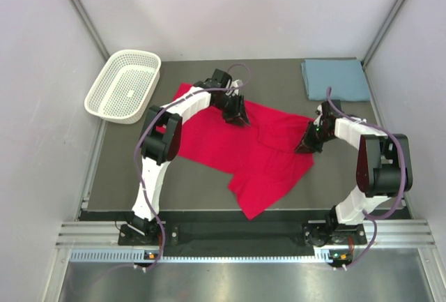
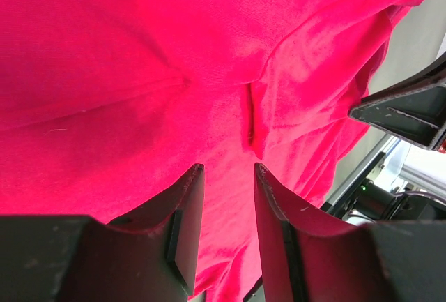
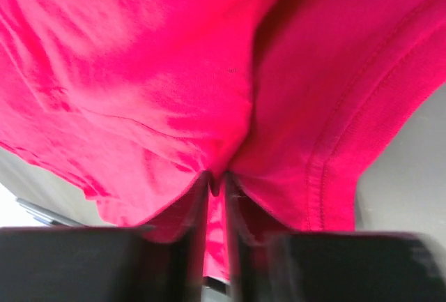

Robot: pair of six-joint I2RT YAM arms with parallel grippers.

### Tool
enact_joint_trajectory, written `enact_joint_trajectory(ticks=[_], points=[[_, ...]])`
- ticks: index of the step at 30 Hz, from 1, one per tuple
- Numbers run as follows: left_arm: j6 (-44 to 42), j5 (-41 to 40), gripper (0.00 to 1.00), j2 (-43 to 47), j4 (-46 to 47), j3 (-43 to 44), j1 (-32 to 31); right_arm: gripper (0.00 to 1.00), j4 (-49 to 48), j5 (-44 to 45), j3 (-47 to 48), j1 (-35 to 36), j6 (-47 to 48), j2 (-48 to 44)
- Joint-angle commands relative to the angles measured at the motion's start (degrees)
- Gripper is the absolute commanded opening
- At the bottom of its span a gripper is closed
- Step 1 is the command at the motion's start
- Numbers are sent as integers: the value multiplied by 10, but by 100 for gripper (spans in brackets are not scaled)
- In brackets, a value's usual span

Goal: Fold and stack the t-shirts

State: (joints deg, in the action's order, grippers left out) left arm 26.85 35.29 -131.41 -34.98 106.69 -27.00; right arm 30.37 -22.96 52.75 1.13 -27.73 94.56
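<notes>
Red t-shirt [image 1: 261, 159], soft, light and limp, is spread on the table [image 1: 195, 190]; a fold is clenched by the right gripper [image 3: 217, 178], while the left gripper [image 2: 228, 171] is seen parted above it. Hems are judged the best hold.

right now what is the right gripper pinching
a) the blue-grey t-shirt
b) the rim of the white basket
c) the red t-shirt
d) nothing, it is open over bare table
c: the right wrist view shows a fold of the red t-shirt squeezed in the closed right gripper, while the blue-grey t-shirt lies folded at the table's far right corner, untouched.
</notes>
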Motion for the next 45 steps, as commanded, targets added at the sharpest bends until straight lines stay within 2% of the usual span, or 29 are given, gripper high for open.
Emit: enact_joint_trajectory(ticks=[1,3,10,13,16,17,18,25,45], points=[[-10,17,39,27,1,1,5,19,25,18,34,4,17,-12],[-9,21,40,24,1,1,9,28,24,15,36,4,17,-2],[-4,32,39,24,4,1,22,25,19,15,38,4,13,12],[-3,34,39,23,5,-2,27,18,15,12,36,4,7,15],[-2,36,39,24,4,-3,30,8,19,2,35,4,-1,11],[-2,36,39,23,6,-3,31,1,22,-1,36,5,-3,5],[-1,37,39,23,6,-3,31,0,35,-3,38,4,-6,1],[1,42,38,22,8,-3,38,0,98,-30,33,4,-12,-41],[8,52,37,32,14,-16,57,0,94,-82,-38,6,-54,-97]])
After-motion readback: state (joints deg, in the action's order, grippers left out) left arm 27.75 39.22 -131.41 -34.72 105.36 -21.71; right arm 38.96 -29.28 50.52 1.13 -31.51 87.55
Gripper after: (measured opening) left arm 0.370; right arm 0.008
